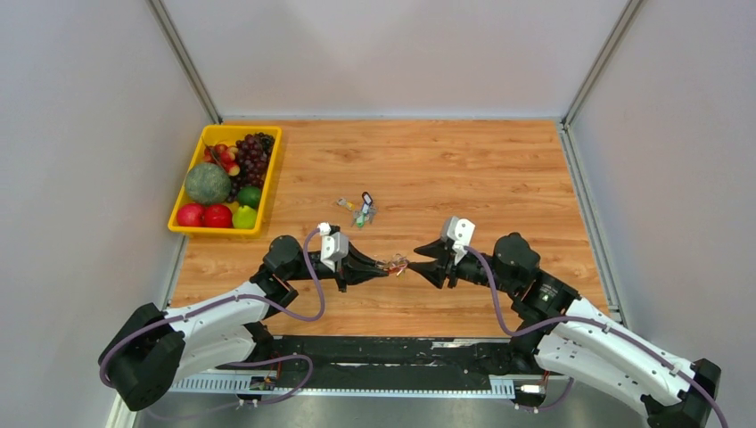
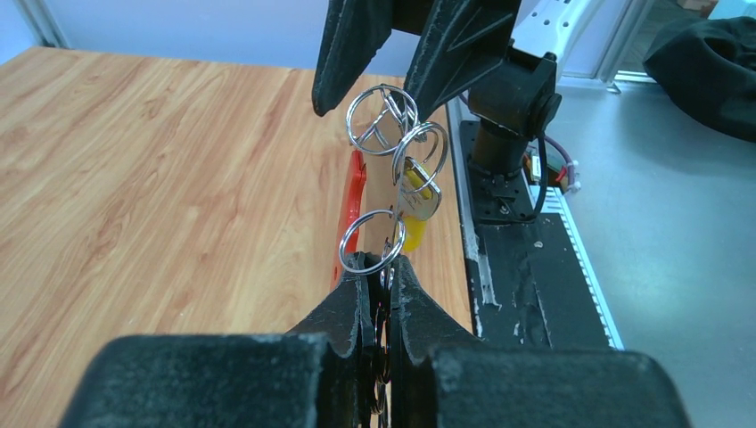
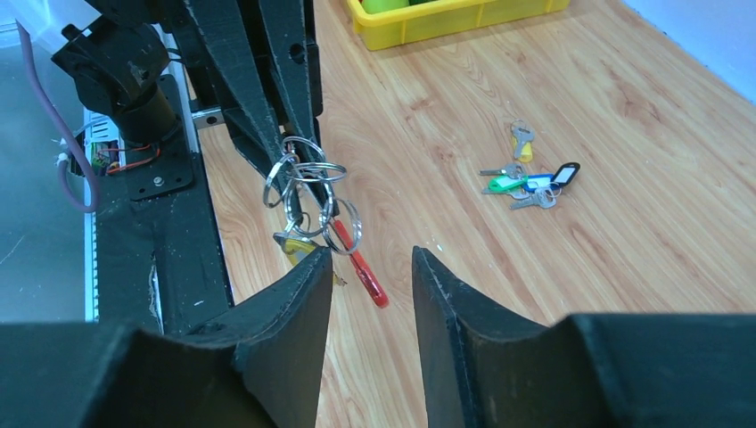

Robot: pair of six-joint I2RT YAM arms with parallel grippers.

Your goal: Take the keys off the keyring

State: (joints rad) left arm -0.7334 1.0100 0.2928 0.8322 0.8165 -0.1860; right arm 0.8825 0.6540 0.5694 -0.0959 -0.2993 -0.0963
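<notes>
My left gripper point(image 2: 382, 267) is shut on the lowest of several linked silver split rings point(image 2: 370, 239) and holds the bunch above the table. From the rings hang a thin red piece point(image 2: 355, 201), seen edge-on, which may be the red keyring, and one yellow-headed key point(image 2: 413, 209). No fan of grey keys shows. My right gripper point(image 3: 370, 259) is open, its tips just short of the rings point(image 3: 303, 183), with the red piece point(image 3: 361, 267) in front of the gap. In the top view the two grippers point(image 1: 385, 267) point(image 1: 419, 259) face each other with the bunch point(image 1: 395, 264) between them.
A small loose cluster of keys with green, black and yellow bits point(image 1: 359, 209) point(image 3: 526, 178) lies on the wooden table behind the grippers. A yellow tray point(image 1: 223, 231) of fruit stands at the back left. The black base rail point(image 2: 526, 294) runs along the near edge.
</notes>
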